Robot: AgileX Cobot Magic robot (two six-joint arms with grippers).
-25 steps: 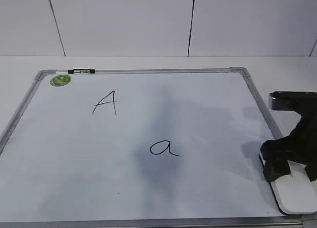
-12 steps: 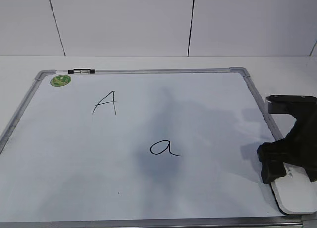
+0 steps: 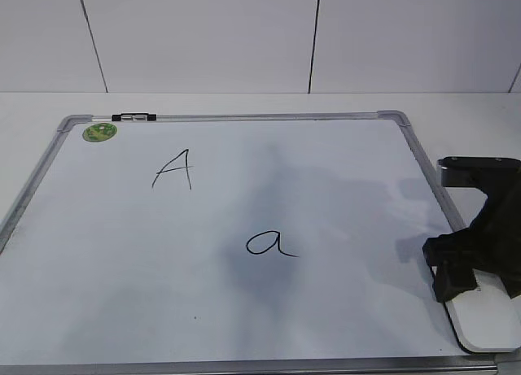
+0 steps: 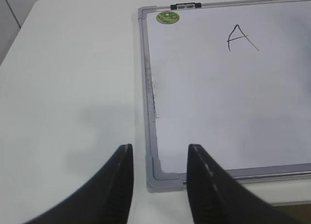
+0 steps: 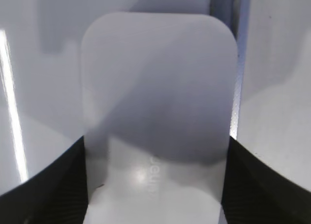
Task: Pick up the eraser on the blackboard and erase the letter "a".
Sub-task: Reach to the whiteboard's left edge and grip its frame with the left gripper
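On the tabletop [image 3: 244, 102], the blackboard [image 3: 342, 172] carries the letter "a" [image 3: 271, 244] mid-board. At its near-right corner the right gripper's [image 3: 476, 281] fingers straddle the eraser [image 3: 488, 318], seemingly clamping its sides; a square, firm grip should keep it flat. Only the left wrist view shows the left gripper [image 4: 158, 185], fingers apart.

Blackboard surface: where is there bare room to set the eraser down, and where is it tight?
On the blackboard, free patches lie left of the lowercase "a", below the capital "A", and between the "a" and the right frame. It is crowded at the right edge, where the right gripper straddles the eraser.
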